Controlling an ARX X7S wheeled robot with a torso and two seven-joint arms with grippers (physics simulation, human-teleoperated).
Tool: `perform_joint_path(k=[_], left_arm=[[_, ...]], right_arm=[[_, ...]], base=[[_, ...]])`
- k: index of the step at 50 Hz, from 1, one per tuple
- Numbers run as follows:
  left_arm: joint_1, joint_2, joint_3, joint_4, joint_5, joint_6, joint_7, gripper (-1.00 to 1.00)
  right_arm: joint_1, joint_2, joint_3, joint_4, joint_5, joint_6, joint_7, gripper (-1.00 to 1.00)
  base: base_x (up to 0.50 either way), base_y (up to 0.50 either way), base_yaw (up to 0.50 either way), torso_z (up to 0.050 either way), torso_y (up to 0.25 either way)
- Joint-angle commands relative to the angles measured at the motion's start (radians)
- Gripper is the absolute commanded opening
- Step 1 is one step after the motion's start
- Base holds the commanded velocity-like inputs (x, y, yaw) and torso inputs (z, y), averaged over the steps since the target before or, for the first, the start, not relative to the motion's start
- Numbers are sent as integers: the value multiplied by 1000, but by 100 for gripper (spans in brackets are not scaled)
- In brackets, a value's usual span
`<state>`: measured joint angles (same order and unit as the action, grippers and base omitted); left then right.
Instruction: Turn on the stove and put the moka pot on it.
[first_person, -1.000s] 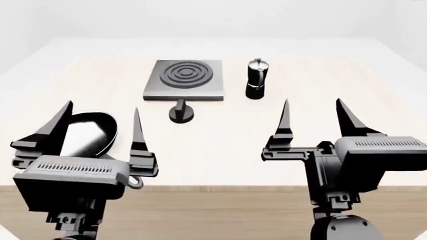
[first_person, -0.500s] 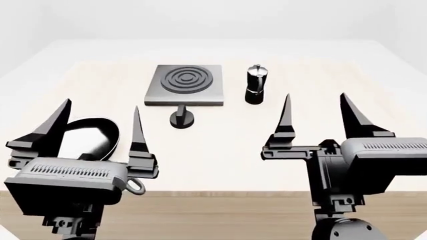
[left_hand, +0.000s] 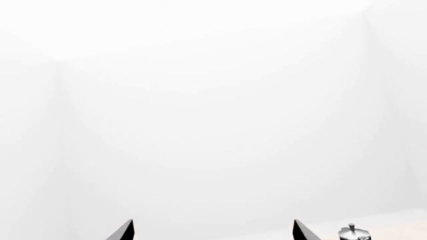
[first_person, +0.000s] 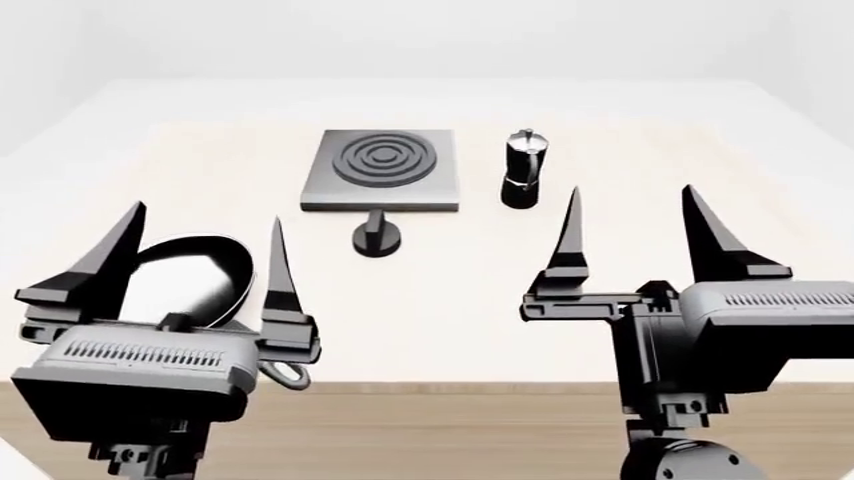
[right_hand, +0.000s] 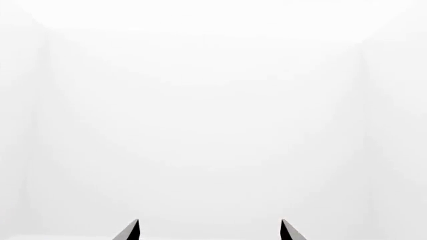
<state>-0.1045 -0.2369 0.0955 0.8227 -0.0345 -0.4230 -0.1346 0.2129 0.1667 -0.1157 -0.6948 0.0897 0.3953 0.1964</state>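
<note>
1. The knob (first_person: 376, 238) sits on the counter (first_person: 441, 300) just near of the stove (first_person: 382, 170), ahead and between both grippers, slightly closer to the left gripper (first_person: 200, 262).
2. The moka pot (first_person: 522, 171) stands upright right of the stove, ahead and slightly left of the right gripper (first_person: 637, 230), which is probably better placed for it.
3. Both sets of jaws are spread wide, holding nothing.
4. No readable writing or brands anywhere.
</note>
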Motion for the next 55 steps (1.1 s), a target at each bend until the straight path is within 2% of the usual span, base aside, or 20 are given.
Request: perform_joint_path(k=[1,13,22,30,36,55], left_arm=[[9,-12,8,1,-1,13,-11,100],[16,-21,8,-26,-11,47,-19,100],[16,-26,15,-23,-16,45,-25,100],[11,-30,19,-26,-19,45,-30,100],[15,-34,20,-27,-23,50,-34,100],[6,-41,32,-7,-33,25,-49,100]], right_arm=[[1,8,-10,-4,2,-2,11,100],[4,12,-13,10,7,-7,25,100],[-18,14,-12,32,36,-56,14,100],[4,16,-14,24,56,7,23,100],[-7,20,-24,46,45,-16,29,100],[0,30,-29,30,57,2,46,100]], base=[[0,281,0,0,0],[0,249,0,0,0],[0,0,0,0,0],[0,0,0,0,0],[35,0,0,0,0],[217,0,0,0,0]])
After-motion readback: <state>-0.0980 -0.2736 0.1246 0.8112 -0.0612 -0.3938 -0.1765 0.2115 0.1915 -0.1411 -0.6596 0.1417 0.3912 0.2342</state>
